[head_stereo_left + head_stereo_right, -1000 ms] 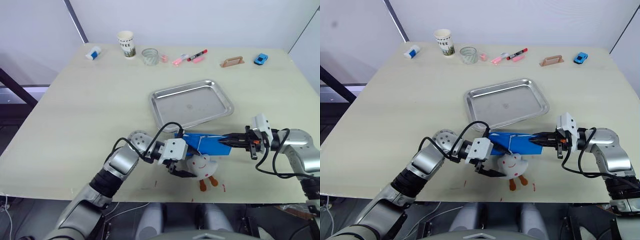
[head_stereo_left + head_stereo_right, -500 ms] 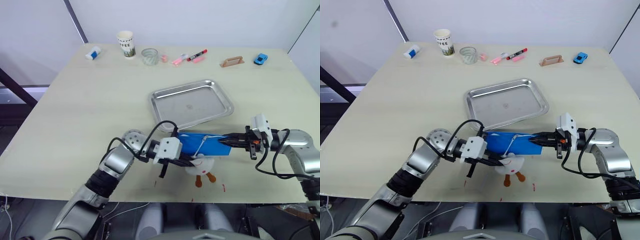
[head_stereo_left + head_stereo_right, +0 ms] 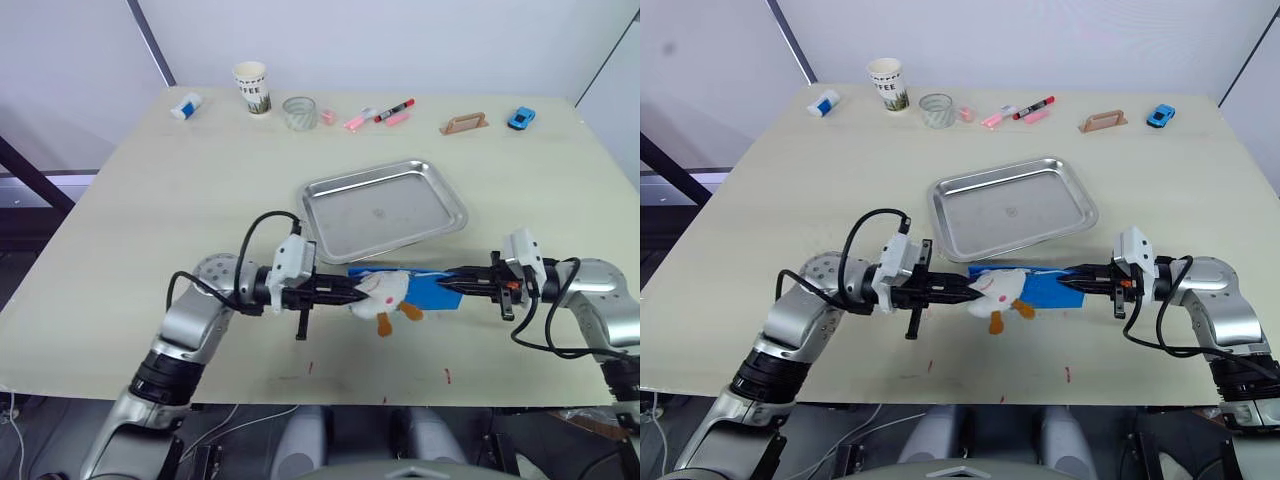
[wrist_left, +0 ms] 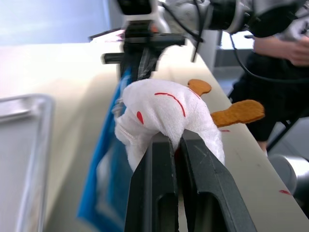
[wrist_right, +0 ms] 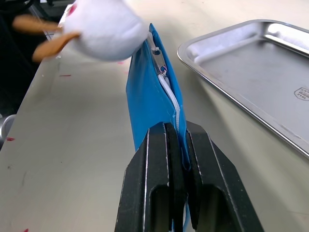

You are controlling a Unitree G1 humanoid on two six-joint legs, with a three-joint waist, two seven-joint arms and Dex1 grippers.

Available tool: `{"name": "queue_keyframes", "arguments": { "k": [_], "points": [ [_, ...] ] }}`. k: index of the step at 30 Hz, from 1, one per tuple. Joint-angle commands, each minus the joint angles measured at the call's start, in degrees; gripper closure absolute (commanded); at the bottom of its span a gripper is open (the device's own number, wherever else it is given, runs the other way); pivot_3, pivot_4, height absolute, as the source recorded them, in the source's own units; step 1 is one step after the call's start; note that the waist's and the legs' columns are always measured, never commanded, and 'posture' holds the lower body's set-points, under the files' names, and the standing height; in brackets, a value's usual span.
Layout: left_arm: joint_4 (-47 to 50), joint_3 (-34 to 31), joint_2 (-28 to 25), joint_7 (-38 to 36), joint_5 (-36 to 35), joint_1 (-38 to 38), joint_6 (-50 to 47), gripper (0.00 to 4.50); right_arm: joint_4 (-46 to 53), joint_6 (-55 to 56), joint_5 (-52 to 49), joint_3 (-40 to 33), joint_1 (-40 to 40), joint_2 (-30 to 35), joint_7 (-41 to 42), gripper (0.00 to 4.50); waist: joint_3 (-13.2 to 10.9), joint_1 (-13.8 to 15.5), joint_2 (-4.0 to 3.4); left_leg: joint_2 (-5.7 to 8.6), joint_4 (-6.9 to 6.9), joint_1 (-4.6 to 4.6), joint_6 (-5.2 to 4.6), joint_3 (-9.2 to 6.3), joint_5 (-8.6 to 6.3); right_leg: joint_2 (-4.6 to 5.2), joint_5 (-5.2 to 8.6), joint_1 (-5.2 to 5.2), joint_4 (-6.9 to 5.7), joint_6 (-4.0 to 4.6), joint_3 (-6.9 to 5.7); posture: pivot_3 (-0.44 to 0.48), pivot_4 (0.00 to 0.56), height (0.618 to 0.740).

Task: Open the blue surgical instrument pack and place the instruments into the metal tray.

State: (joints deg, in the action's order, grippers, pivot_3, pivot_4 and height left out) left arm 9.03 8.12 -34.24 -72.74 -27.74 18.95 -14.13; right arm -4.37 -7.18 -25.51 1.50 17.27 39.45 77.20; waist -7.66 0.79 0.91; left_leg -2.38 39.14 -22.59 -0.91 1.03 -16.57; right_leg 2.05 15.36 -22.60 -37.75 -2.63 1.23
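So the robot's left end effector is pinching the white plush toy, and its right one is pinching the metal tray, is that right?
Not quite. The left end effector does pinch the white plush toy, but the right end effector is shut on the blue pack, as the right wrist view shows. The metal tray lies untouched beside it.

Bright-blue pack [image 5: 147, 92], white zip; white plush toy [image 4: 164, 118], red marks, orange feet

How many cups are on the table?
2, both at the table's far edge: a white paper coffee cup, and a small clear glass cup just right of it.
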Motion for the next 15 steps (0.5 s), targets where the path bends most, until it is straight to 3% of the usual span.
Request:
{"name": "queue_keyframes", "arguments": {
  "k": [1,15],
  "points": [
    [2.57,-4.73,-2.07,1.37,-2.62,-1.17,-1.72,4.46,0.90,0.84,-0.41,-1.71,-0.59,0.47,-0.07,4.50,0.00,-0.01,0.00,0.00,0.00,0.00,0.00,0.00,0.00,0.00,0.00,0.00,0.00,0.00,0.01,0.000,0.150,0.740],
    [-1.28,-11.82,-5.14,5.18,-3.41,-5.92,-3.45,4.46,1.18,0.56,-3.37,-4.57,-2.87,1.48,0.18,4.50,-0.01,0.07,0.00,0.00,0.00,0.00,0.00,0.01,0.00,0.01,0.00,-0.01,0.00,0.00,-0.01,0.000,0.150,0.740]
  ]
}}
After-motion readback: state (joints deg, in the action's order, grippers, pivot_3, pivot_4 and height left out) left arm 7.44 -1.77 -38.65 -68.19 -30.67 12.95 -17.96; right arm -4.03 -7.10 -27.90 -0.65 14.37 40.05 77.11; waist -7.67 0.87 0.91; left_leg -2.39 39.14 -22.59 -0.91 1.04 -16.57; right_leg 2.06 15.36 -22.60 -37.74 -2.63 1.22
